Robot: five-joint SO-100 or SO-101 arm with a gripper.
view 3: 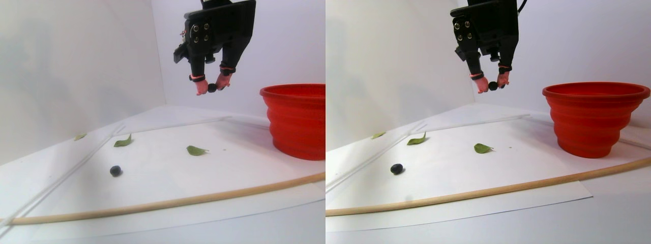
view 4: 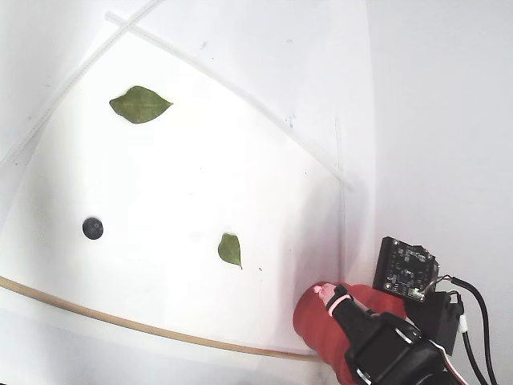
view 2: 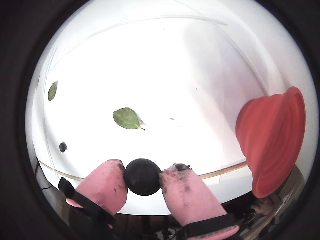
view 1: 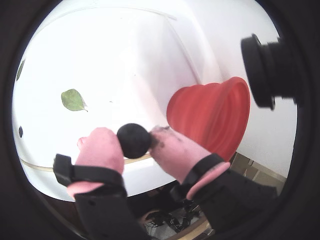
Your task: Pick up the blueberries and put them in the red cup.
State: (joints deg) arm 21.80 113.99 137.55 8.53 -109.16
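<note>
My gripper is shut on one of the blueberries, a dark round berry pinched between the two pink fingertips. In the stereo pair view the gripper hangs high above the white sheet, left of the red cup and about level with its rim. Both wrist views show the ribbed red cup to the right of the fingers. A second blueberry lies on the sheet far to the left, also seen as a dark dot in the fixed view. There the arm covers part of the cup.
Flat green leaves lie scattered on the white sheet. A thin wooden rod curves along the sheet's front edge. White walls close the scene at the back and left.
</note>
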